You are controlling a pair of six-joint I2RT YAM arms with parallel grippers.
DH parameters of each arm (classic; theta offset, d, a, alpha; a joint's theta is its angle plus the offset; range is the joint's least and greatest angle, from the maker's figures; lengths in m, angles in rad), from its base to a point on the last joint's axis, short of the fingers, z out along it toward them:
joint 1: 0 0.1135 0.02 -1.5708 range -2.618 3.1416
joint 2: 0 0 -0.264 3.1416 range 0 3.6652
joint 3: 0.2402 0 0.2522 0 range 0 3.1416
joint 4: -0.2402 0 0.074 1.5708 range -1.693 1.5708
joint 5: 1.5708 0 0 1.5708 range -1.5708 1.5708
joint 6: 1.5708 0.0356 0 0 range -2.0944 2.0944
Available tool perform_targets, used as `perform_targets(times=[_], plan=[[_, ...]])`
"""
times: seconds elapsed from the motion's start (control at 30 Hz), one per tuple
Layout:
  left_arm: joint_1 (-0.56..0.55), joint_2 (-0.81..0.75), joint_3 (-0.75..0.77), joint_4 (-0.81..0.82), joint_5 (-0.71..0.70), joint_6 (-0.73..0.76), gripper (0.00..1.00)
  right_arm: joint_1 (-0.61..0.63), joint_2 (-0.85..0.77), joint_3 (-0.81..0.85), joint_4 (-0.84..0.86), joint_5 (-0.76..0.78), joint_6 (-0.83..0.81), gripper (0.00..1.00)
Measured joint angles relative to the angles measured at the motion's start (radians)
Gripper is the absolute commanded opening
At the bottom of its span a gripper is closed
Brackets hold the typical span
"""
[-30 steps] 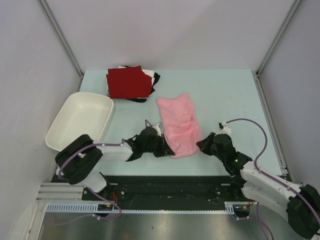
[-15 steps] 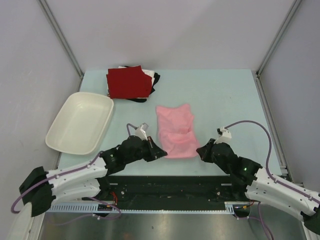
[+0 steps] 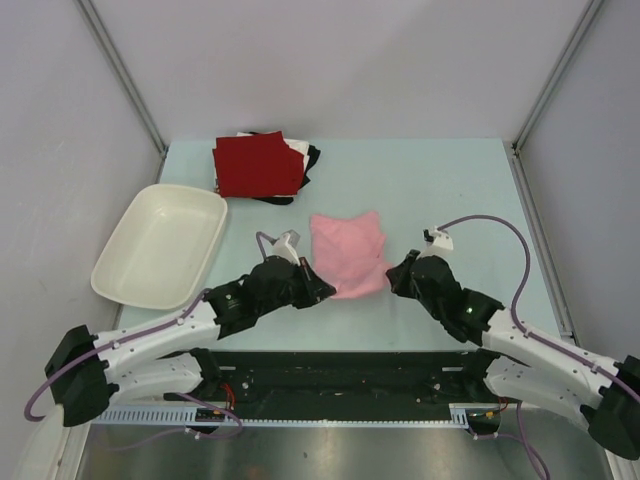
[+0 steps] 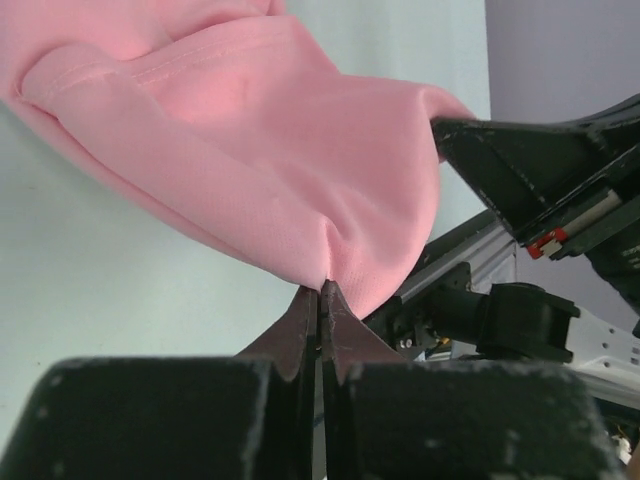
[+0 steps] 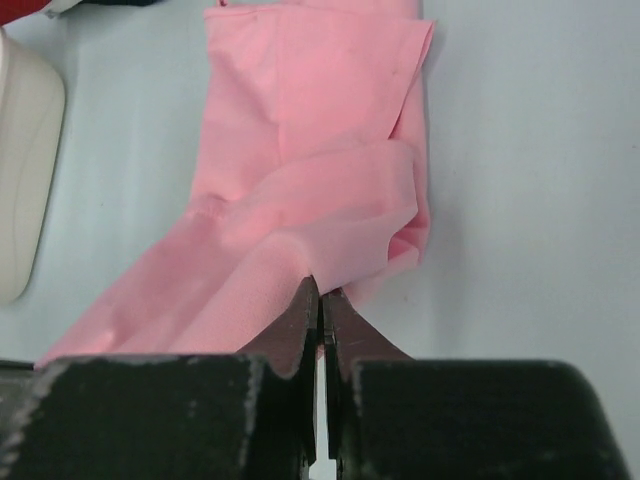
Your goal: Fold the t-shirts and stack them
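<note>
Left gripper [image 3: 322, 291] and right gripper [image 3: 393, 276] are both pinched tight on the near corners of the plain light pink cloth t-shirt [image 3: 348, 256], mid-bench toward the near edge. Folded stack of dark red, white and black t-shirts [image 3: 257, 165] sits at the far-left corner.

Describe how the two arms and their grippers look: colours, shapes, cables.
The left arm and right arm have white tubular links joined by bulky black joints. A thin purple cable loops along each, ending at a small white plug near the wrist. The left gripper and right gripper are black, with fingers tapering to thin points.
</note>
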Motion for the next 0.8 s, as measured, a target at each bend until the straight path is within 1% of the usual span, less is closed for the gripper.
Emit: perform_targets(times=[0.13,0.37,0.57,0.8], plan=[[0.04,0.042,0.0,0.007,0.006,0.0,0.0,-0.082,0.095,0.014,0.079,-0.064,-0.023,0.0],[0.202,0.133,0.018,0.042,0.044,0.024,0.0,-0.226,0.281,0.114,0.205,-0.203,-0.056,0.0],[0.319,0.283,0.121,0.08,0.124,0.059,0.0,-0.293,0.462,0.226,0.284,-0.275,-0.082,0.0],[0.407,0.451,0.251,0.122,0.218,0.076,0.0,-0.341,0.628,0.335,0.343,-0.334,-0.089,0.0]])
